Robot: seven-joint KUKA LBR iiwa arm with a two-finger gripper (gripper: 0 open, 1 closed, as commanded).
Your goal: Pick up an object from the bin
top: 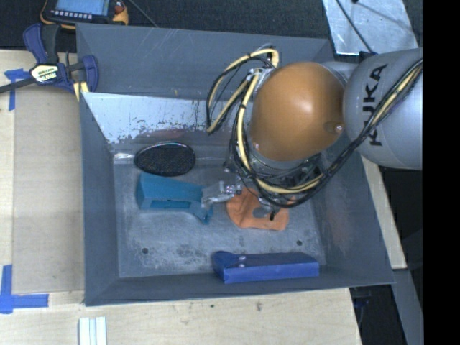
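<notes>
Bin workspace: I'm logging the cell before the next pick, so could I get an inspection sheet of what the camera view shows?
Surface: grey metal bin, floor scuffed, dark specks on the back wall.
Job's things: orange lump right of centre, under the gripper.
Clutter: teal wedge-shaped thing left of the lump; black oval pad at back left; blue bar along the front edge. No heap.
Grippers: gripper low in the bin, at the lump's upper edge.
Cables: black and yellow cables loop round the orange wrist cover.
Surroundings: handheld unit with a screen behind the bin's back left corner.
</notes>
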